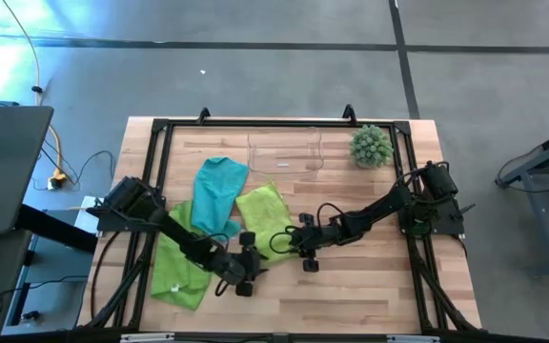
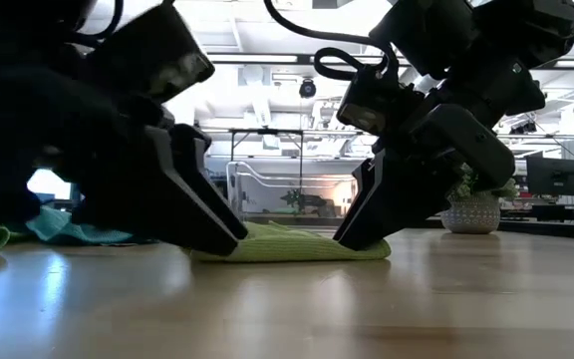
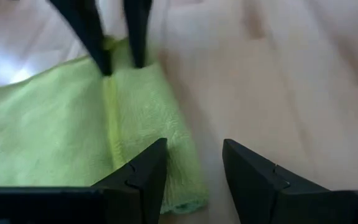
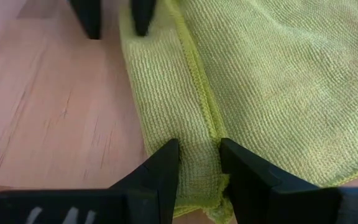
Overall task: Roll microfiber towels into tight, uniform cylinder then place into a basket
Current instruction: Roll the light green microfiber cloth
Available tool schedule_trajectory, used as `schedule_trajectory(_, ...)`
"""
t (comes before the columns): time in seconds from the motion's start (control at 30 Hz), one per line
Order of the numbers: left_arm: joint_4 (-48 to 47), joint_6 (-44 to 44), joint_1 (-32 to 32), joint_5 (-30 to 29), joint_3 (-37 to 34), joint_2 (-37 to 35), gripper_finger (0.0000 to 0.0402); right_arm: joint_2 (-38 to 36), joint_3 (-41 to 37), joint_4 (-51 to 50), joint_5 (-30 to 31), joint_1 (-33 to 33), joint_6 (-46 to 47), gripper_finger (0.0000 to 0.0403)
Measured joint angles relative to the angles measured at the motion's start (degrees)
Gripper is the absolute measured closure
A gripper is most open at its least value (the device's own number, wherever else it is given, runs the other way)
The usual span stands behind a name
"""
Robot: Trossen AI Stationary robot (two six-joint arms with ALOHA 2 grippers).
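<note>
A lime green towel (image 1: pixel 263 211) lies flat mid-table, with a narrow strip (image 4: pixel 166 93) folded over along its near edge. My left gripper (image 3: pixel 194 177) is open at the strip's left end, one finger over the cloth (image 3: pixel 166 155) and one over bare wood. My right gripper (image 4: pixel 199 163) is at the strip's right end, part open around it. A teal towel (image 1: pixel 217 191) and a second lime green towel (image 1: pixel 177 269) lie flat to the left. The clear basket (image 1: pixel 284 152) stands at the far edge. My right gripper is part open around the folded strip at its hem ridge (image 4: pixel 209 127), at the towel's near right end. The fingers slant down from the table's right, along the strip. The towel lies slack on the table. Whether my left gripper touches the cloth, I cannot tell.
A spiky green plant ball in a pot (image 1: pixel 372 145) stands at the far right corner. A black frame (image 1: pixel 160 133) runs round the table top. Bare wood (image 1: pixel 351 295) lies near the front edge.
</note>
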Motion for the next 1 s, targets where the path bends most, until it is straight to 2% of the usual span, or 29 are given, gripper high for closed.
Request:
schedule_trajectory(0.1, -3.0, 0.02, -0.04, -2.18, 0.39, -0.19, 0.0256, -0.02, 0.04, -0.14, 0.0, 0.0, 0.11, 0.0289)
schedule_trajectory(0.53, -3.94, 1.91, -0.52, -2.82, 0.52, -0.32, 0.0256, -0.02, 0.04, -0.19, 0.02, -0.02, 0.2, 0.0289)
schedule_trajectory(0.8, -4.38, 5.39, -0.48, -6.24, 0.95, -0.32, 0.0256, -0.04, 0.04, -0.17, 0.03, -0.02, 0.2, 0.0289)
schedule_trajectory(0.87, -6.0, 4.54, -0.13, -6.15, 0.94, -0.32, 0.0256, -0.04, 0.04, -0.14, 0.04, -0.02, 0.2, 0.0289)
schedule_trajectory(1.0, -9.05, -1.89, 0.68, -2.27, 1.09, -0.46, 0.0256, -0.04, 0.04, -0.12, 0.07, -0.02, 0.2, 0.0289)
